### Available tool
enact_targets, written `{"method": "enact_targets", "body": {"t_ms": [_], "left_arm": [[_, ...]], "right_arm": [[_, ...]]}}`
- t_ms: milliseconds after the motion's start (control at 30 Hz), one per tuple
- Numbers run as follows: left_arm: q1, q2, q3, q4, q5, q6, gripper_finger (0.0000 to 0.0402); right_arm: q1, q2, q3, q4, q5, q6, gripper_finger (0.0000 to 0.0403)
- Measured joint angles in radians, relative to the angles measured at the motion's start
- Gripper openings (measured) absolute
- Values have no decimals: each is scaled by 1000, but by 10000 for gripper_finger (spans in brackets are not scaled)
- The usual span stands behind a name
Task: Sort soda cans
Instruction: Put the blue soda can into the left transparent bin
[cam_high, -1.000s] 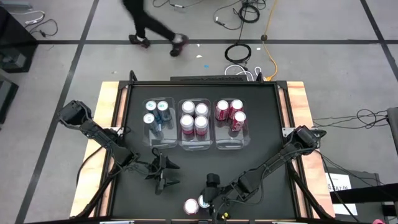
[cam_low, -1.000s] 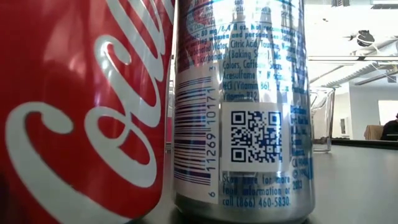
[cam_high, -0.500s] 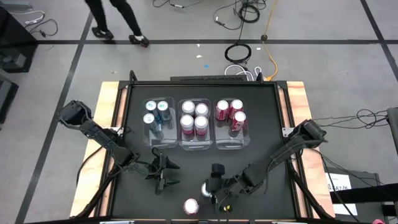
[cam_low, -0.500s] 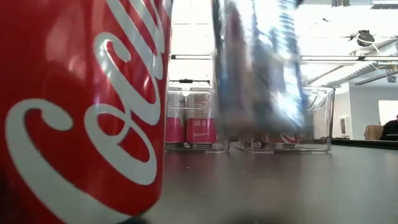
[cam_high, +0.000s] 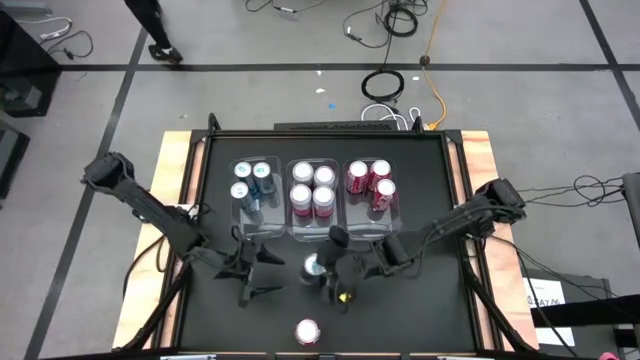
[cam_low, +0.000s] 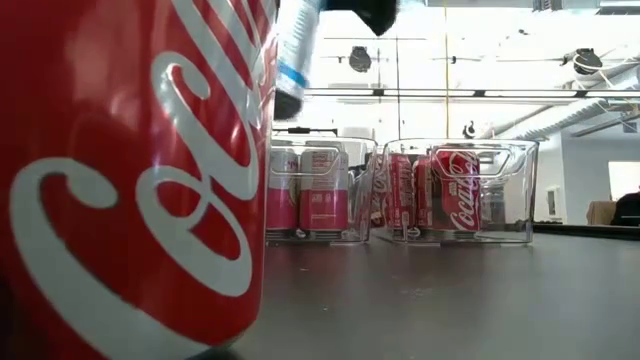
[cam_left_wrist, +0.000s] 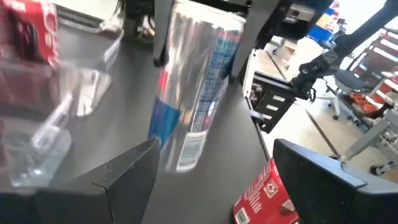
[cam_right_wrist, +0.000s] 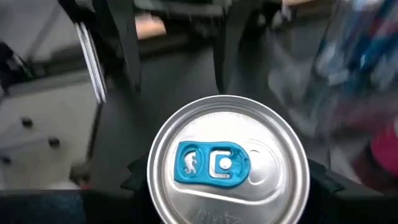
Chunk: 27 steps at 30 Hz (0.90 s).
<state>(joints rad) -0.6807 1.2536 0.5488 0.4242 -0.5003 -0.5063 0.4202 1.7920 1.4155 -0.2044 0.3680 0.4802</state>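
**Blue Can Carried Toward the Bins**

While the right gripper (cam_high: 322, 268) clamped a silver-and-blue can (cam_high: 314, 266) by its sides, the can hung clear of the black table (cam_high: 420, 180), just in front of the three clear bins (cam_high: 345, 232), likely bound for the blue cans (cam_high: 250, 180) in the left one. Beside it, the left gripper (cam_high: 262, 275) waited with fingers spread wide and empty (perhaps for a handover). One red can (cam_high: 307, 332) remained upright near the table's front edge. Cables trailed across the grey floor (cam_high: 520, 90) beyond.
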Motion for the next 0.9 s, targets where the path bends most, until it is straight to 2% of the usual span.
{"method": "enact_targets", "body": {"t_ms": [100, 200, 433, 633, 767, 900], "left_arm": [[0, -71, 0, -97, 0, 23, 325], [0, -132, 0, -243, 2, 16, 325], [0, -246, 0, -433, 2, 24, 325], [0, -344, 0, -592, 2, 16, 325], [0, -407, 0, -655, 1, 23, 325], [0, -464, 0, -735, 1, 19, 325]], "right_arm": [[-34, 4, 35, 26, -5, -55, 229], [-74, 40, 145, -34, -6, -104, 229], [-168, 225, 528, -286, -3, -201, 229], [-250, 403, 806, -373, -12, -225, 229], [-301, 489, 911, -376, -33, -231, 229], [-356, 536, 941, -382, -34, -202, 230]]}}
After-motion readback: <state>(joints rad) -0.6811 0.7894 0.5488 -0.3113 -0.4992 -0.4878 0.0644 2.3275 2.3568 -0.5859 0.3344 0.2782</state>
